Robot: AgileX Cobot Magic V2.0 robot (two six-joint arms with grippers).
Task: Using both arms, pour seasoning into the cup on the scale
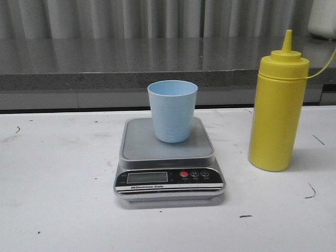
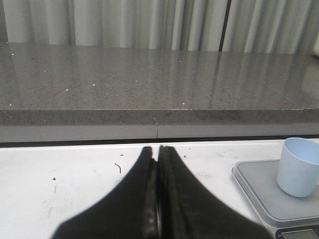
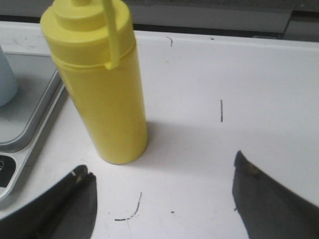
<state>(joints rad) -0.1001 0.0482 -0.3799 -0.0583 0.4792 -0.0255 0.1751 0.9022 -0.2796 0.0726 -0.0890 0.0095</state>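
Cup [image 1: 172, 110] centred on scale [image 1: 169, 163] for weighing; bottle [image 1: 277, 105] at 3 o'clock; right gripper [image 3: 162, 199] wide open, empty; left gripper [image 2: 158, 199] closed, empty

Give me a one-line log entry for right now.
left gripper: shut, empty | right gripper: open, short of squeeze bottle | bottle: upright on table | cup: on scale | pour: not begun

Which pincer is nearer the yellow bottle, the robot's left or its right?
Right. The right pincer is open just short of the yellow bottle, which stands upright on the table. The left pincer is shut, off to the far side of the scale from it.
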